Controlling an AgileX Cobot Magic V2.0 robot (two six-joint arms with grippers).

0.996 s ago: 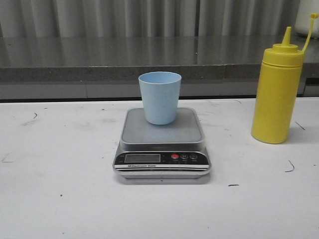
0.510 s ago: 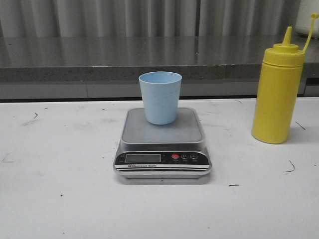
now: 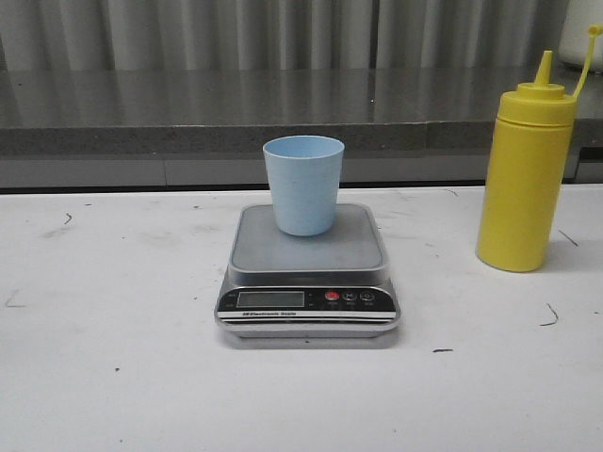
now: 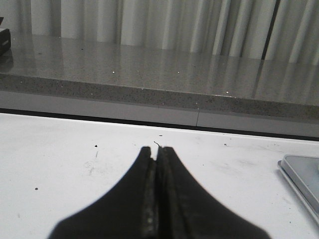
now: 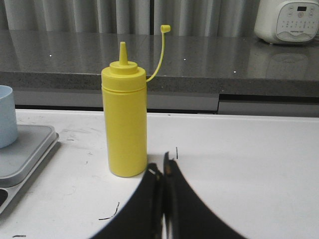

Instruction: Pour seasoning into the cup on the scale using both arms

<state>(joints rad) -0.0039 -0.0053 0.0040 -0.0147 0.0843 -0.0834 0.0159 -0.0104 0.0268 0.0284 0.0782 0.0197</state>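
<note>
A light blue cup (image 3: 302, 185) stands upright on the grey platform of the silver scale (image 3: 307, 273) at mid-table. The yellow seasoning bottle (image 3: 526, 169) stands upright on the table to the scale's right, its cap hanging off a thin strap. In the right wrist view the bottle (image 5: 124, 119) is just ahead of my right gripper (image 5: 160, 167), which is shut and empty; the cup's edge (image 5: 6, 115) and a scale corner (image 5: 25, 152) show beside it. My left gripper (image 4: 156, 149) is shut and empty over bare table, with a scale corner (image 4: 301, 172) off to one side. Neither arm appears in the front view.
A grey stone counter (image 3: 283, 104) runs along the back behind the white table (image 3: 113, 358), with a curtain above it. A white appliance (image 5: 286, 20) sits on that counter beyond the bottle.
</note>
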